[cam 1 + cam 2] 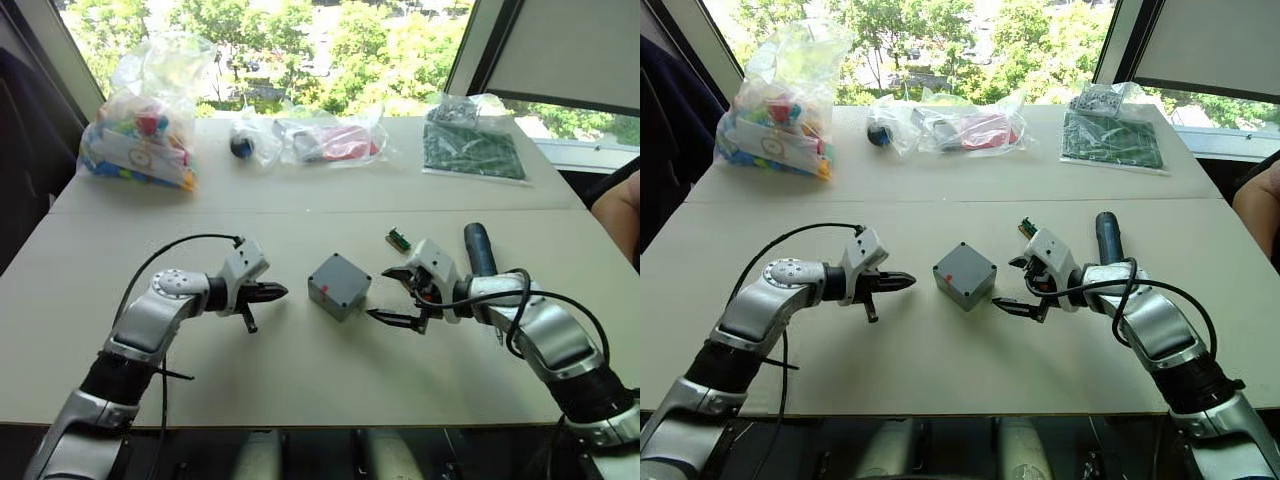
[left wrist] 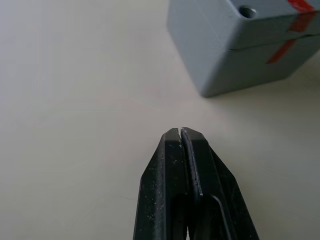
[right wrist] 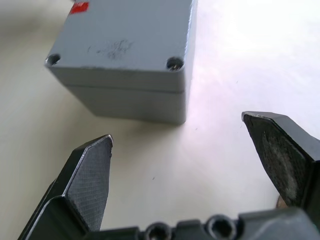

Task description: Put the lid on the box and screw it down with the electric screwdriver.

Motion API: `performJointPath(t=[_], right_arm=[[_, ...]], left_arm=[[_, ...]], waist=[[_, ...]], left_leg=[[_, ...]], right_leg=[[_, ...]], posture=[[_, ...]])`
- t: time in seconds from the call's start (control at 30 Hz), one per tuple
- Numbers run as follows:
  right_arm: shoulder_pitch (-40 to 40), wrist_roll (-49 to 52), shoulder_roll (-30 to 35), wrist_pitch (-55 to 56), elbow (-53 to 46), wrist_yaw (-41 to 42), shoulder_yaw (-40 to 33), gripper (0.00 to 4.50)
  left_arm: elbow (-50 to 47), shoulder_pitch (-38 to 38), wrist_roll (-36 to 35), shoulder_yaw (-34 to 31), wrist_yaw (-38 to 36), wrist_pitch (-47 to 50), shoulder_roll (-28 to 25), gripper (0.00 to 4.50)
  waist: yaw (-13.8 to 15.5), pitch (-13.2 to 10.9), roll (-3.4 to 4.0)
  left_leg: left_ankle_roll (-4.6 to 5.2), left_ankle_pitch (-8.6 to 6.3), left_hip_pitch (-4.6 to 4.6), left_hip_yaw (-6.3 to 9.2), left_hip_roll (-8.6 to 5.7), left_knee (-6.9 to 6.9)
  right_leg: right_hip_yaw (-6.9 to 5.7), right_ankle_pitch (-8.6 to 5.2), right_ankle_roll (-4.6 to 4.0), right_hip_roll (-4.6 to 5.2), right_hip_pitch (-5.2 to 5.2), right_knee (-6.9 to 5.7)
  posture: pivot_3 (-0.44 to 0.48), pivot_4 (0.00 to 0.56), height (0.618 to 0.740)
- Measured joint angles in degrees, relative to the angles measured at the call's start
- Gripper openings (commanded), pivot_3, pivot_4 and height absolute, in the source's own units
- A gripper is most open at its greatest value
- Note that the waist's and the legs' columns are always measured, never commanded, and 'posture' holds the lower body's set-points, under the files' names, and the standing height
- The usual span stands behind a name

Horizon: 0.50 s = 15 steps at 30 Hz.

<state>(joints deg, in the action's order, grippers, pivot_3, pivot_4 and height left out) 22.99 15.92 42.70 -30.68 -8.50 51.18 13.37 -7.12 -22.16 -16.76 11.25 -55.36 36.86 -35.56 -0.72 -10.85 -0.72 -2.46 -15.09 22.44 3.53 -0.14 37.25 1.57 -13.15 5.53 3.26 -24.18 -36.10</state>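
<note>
Lid (image 3: 135,37): seated on box (image 1: 338,286), worktop (image 1: 300,370) centre.
Left gripper (image 1: 278,292): closed, empty, at box's 9 o'clock.
Right gripper (image 1: 385,295): open, at 3 o'clock.
Screwdriver (image 1: 479,248): behind right gripper.

The lid (image 3: 125,40) and box (image 3: 130,102) are plain grey, with a red mark (image 2: 292,30) across their seam (two strips). The electric screwdriver (image 1: 479,249) is dark blue-black. The counter (image 1: 300,380) is pale beige. At 1 o'clock lies a green circuit board (image 1: 472,150).
</note>
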Motion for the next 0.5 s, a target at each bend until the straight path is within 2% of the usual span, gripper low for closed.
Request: performJointPath(t=[0.2, 0.5], right_arm=[[0.8, -1.58, -1.65, 3.21, 2.24, 4.84, 2.19, 4.47], [-2.86, -1.28, -1.28, -0.16, -3.83, 6.85, 2.18, 4.47]], left_arm=[[-1.36, -1.28, 0.03, 1.59, 2.01, 1.62, 3.93, 0.0], [6.75, -7.05, 2.08, 1.95, 4.83, -0.99, 8.8, 0.0]], waist=[[-0.1, 0.0, 0.0], [-0.05, 0.0, -0.01]], left_leg=[[0.0, 0.0, -0.01, 0.01, 0.0, 0.04], [0.0, 0.0, -0.02, 0.02, -0.01, 0.04]], right_leg=[[0.0, 0.01, 0.01, -0.01, 0.05, 0.0], [-0.01, 0.01, 0.01, -0.02, 0.06, -0.01]], posture=[[0.0, 0.15, 0.74], [0.0, 0.15, 0.74]])
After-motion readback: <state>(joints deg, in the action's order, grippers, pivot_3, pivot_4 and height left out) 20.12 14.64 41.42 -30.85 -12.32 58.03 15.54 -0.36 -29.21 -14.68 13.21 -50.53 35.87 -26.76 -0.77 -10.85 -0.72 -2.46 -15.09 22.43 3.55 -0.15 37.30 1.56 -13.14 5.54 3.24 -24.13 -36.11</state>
